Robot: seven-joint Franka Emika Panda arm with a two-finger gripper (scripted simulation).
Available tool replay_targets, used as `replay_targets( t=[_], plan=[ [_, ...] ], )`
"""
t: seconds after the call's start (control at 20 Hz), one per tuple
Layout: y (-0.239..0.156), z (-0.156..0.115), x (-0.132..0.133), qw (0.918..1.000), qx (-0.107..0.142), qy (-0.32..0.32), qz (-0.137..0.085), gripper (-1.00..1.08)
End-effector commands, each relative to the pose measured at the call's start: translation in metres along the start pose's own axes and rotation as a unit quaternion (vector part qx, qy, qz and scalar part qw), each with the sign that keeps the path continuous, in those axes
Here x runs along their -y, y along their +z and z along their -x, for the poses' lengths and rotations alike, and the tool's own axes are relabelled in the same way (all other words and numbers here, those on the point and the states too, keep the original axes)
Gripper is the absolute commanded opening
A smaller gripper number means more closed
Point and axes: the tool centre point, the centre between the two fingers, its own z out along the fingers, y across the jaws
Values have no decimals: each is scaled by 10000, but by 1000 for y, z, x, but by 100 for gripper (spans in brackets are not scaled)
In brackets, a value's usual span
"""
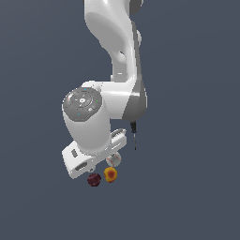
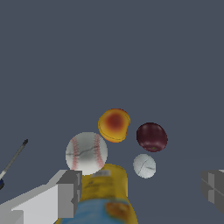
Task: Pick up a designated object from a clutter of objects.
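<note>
In the wrist view the claw (image 2: 140, 188) hangs with jaws apart, a yellow bottle between them; the maroon ball (image 2: 152, 137) sits on the counter (image 2: 109, 52) toward twelve o'clock from the claw, beside the orange ball (image 2: 113, 125).

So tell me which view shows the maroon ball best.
The wrist view. There the maroon ball is large and unobstructed, apart from the orange ball and the tiny white ball. The exterior view shows it small, just below the arm's hand, beside the orange ball.
</note>
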Motion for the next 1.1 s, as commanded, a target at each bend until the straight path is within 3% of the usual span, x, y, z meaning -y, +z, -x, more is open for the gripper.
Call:
replay_targets(
  t=[0.0,0.55,1.05],
  plan=[
    [17,-2,-12,9996,0,-278,-4,100],
    [77,-3,-47,9934,-2,-1147,-24,100],
    [92,-1,-55,9909,-1,-1344,-34,100]
  ],
)
